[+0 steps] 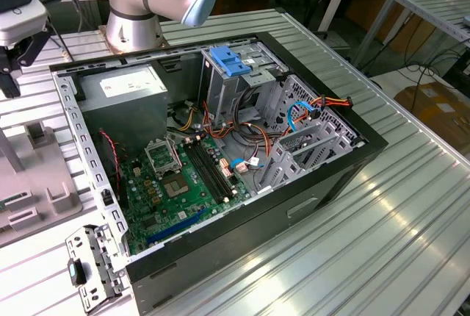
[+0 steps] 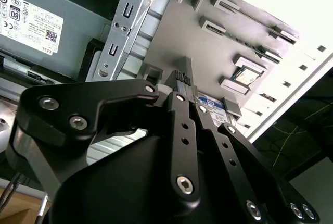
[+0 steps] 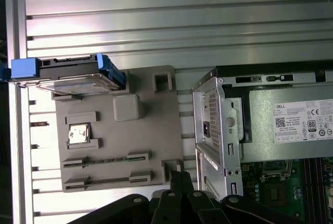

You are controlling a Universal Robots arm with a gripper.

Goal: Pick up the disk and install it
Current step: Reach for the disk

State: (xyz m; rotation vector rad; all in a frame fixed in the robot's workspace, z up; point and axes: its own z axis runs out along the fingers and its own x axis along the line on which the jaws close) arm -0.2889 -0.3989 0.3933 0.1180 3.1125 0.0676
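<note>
The claw (image 2: 182,75) is closed, fingertips together, and holds nothing. It hangs above a grey fixture plate (image 3: 140,140), touching neither the plate nor any part on it.

In the first wrist view the claw (image 3: 177,174) sits over one edge of the plate. The disk (image 3: 73,78) sits at the opposite end, well apart from the claw. The disk rests in a holder on the plate, with its blue side rails (image 3: 23,69) visible at both ends. In the second wrist view a strip of the disk (image 2: 210,101) shows just past the fingers.

The plate lies on the ribbed aluminium surface (image 3: 156,15), just beside the open computer case (image 3: 218,130). The grey power-supply box (image 3: 286,125) is mounted inside the case.
</note>
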